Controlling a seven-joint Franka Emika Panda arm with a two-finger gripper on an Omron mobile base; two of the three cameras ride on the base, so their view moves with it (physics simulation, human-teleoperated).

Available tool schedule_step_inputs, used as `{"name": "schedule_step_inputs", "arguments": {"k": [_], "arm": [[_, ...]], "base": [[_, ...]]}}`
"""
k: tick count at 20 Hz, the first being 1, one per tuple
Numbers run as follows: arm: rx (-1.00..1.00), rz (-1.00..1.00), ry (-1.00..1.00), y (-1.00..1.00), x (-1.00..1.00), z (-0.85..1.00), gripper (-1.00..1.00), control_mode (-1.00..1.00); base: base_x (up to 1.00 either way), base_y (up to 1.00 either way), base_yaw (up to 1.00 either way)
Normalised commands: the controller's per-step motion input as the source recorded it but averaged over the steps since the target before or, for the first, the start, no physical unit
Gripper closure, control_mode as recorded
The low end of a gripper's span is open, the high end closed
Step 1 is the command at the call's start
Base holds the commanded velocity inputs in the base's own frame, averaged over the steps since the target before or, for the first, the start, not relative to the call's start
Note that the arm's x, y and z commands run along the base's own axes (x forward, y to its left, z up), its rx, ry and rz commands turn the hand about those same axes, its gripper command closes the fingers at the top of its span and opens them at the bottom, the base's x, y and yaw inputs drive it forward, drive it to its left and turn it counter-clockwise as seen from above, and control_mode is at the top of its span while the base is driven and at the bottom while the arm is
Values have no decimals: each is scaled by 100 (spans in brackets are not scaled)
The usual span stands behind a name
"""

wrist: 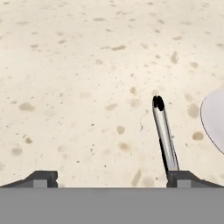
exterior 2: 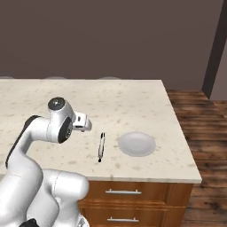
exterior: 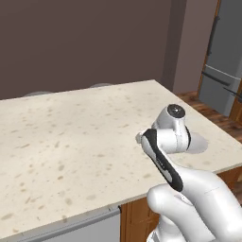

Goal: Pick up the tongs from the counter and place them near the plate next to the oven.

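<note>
On the speckled stone surface (exterior 2: 133, 97) the tongs (exterior 2: 101, 147) lie flat, just beside the plate (exterior 2: 137, 143), on its left as the right base view shows it, w/ a narrow strip of bare stone between them, so not touching. In the hand view the tongs (wrist: 164, 133) run up from my right fingertip (wrist: 183, 178), dark end pointing away from me, and the plate's rim (wrist: 212, 120) curves in at the right edge.

My end effector (wrist: 111, 179) is spread wide: 2 dark fingertips sit far apart at the bottom of the hand view, nothing between them. It hangs above the surface, not touching the tongs. In the right base view my wrist is over the stone, left of the tongs.

Progress, as I judge it: tongs rest free on the surface and already next to the plate, so the placing looks done or nearly so. I can't confirm the oven part; no oven visible in these pics, just dark wall, wood floor, drawers under the surface (exterior 2: 128, 192), and a grey fridge (exterior: 226, 52) off to the right in the left base view. What's left, prob.: pull back clear w/o nudging the tongs.
</note>
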Motion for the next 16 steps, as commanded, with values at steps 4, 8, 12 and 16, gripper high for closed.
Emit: {"name": "schedule_step_inputs", "arguments": {"k": [4,8,12,16], "arm": [[3,0,-6,30,-39,100,-100,-100],[7,0,-6,3,-48,100,-100,-100],[13,0,-6,-1,-56,100,-100,-100],[12,0,-9,-1,-68,100,-100,-100]], "base": [[0,0,0],[0,0,0],[0,0,0],[0,0,0]]}}
